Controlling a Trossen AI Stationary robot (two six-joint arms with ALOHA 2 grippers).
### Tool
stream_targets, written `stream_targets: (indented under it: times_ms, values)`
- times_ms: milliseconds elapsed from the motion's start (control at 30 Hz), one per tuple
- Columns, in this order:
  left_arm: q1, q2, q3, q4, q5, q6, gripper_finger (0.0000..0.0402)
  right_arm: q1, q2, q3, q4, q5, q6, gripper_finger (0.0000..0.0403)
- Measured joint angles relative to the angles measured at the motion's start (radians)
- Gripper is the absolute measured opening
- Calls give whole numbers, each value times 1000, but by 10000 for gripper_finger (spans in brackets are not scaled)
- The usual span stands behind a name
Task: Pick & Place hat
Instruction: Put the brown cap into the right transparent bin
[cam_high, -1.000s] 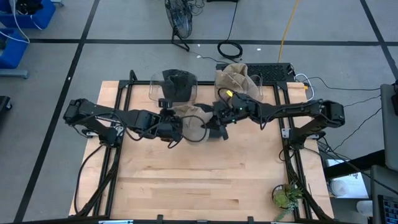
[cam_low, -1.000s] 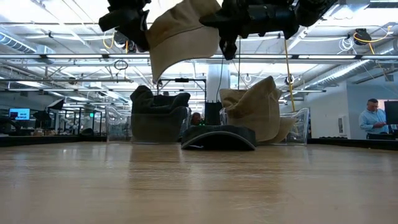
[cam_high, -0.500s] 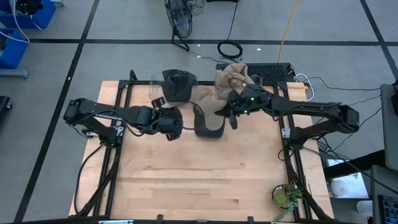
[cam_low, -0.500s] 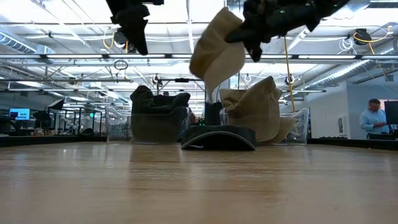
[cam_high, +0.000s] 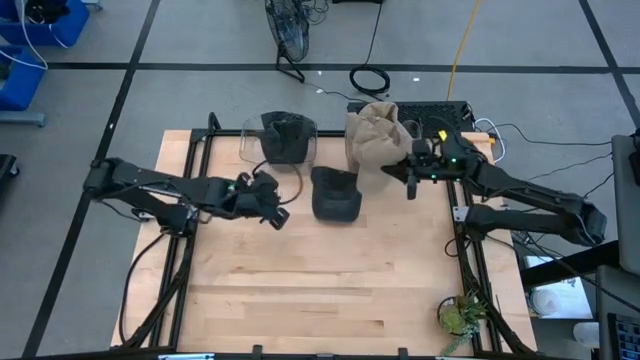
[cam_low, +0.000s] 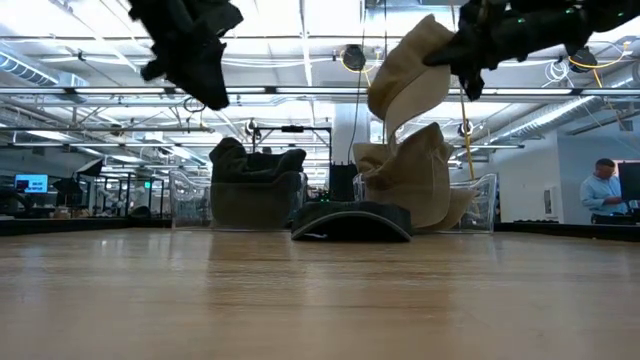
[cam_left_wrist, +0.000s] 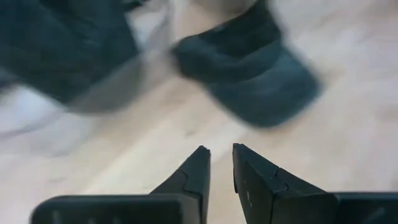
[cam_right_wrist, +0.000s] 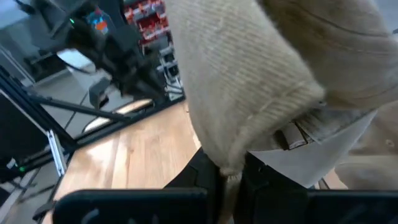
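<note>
Two clear bins (cam_high: 262, 143) of hats stand at the worktop's (cam_high: 320, 290) far edge. The right gripper (cam_high: 409, 172) pinches a tan hat (cam_low: 405, 80) above the tan pile; the left gripper (cam_high: 270, 205), fingers narrowly parted and empty, hovers beside a dark hat (cam_high: 333, 193).

Landmark: dark cap (cam_high: 335, 194) lying on table (cam_high: 300, 290). Bin of dark hats (cam_high: 281, 139) behind-left of it, bin of tan hats (cam_high: 375, 135) behind-right. Lifted tan hat (cam_low: 405, 80) above that right bin.
</note>
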Motion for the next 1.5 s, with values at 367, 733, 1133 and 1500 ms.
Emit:
stream_targets:
  times_ms: [367, 733, 1133, 1500]
  values:
    - [99, -206, -443, 826, 236, 133, 72, -69, 92, -2, 110, -19, -4, 9]
    - [379, -220, -446, 889, 544, 339, 72, -140, 365, 218, 113, -27, -185, 8]
    - [618, -222, -448, 880, 833, 407, 72, -186, 484, 267, 16, 56, -419, 8]
    - [656, -222, -448, 884, 889, 403, 72, -200, 500, 170, 30, 74, -452, 8]
